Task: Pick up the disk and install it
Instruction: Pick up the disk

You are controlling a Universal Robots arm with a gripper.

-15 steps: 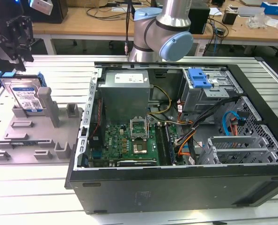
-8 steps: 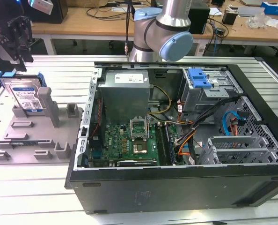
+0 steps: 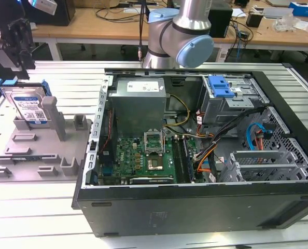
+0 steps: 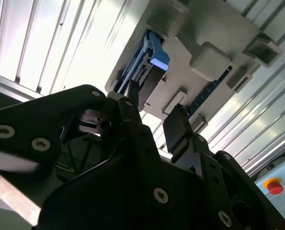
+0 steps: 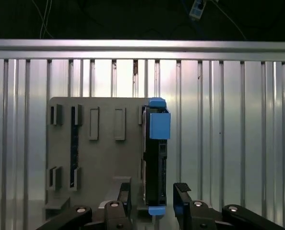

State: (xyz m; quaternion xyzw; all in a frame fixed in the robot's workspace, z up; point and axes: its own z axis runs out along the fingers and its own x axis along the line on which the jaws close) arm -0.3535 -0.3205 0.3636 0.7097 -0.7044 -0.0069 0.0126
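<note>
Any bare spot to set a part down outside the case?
Yes: bare table slats between the fixture plate and the near edge, beside the case. Crowded: the plate's disk end under the gripper, and inside the case.

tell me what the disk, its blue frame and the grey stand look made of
Flat silver hard drive: bare metal casing by its dull sheen, with a paper-like white-and-blue label. Bright blue carrier bracket: likely moulded plastic, smooth and evenly coloured. Grey slotted stand: matte plastic, possibly printed; hard to confirm.

Silver arm (image 3: 193, 13), black fingers (image 5: 183, 195).
</note>
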